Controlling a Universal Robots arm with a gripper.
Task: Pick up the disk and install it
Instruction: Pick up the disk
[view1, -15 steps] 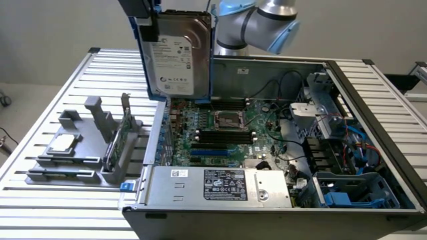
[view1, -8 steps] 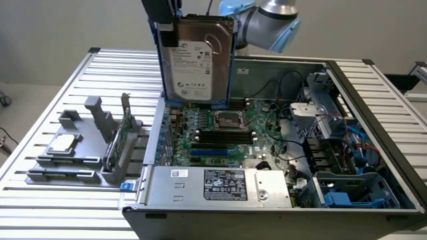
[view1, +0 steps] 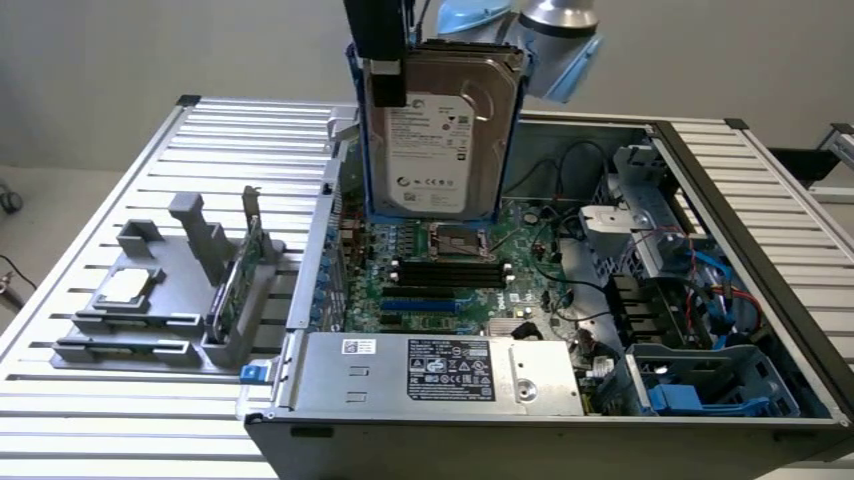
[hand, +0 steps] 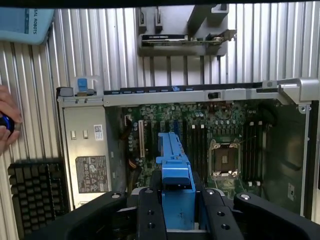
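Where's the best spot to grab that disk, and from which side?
By its top end, from above, with one finger on each flat face. The disk hangs upright over the open case. It is thin, so its wide faces probably give the best hold. The gripper holds it this way.

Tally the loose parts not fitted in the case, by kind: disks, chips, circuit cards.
disk: 1, gripped by the tool
chip: 1
circuit card: 3
Total: 5
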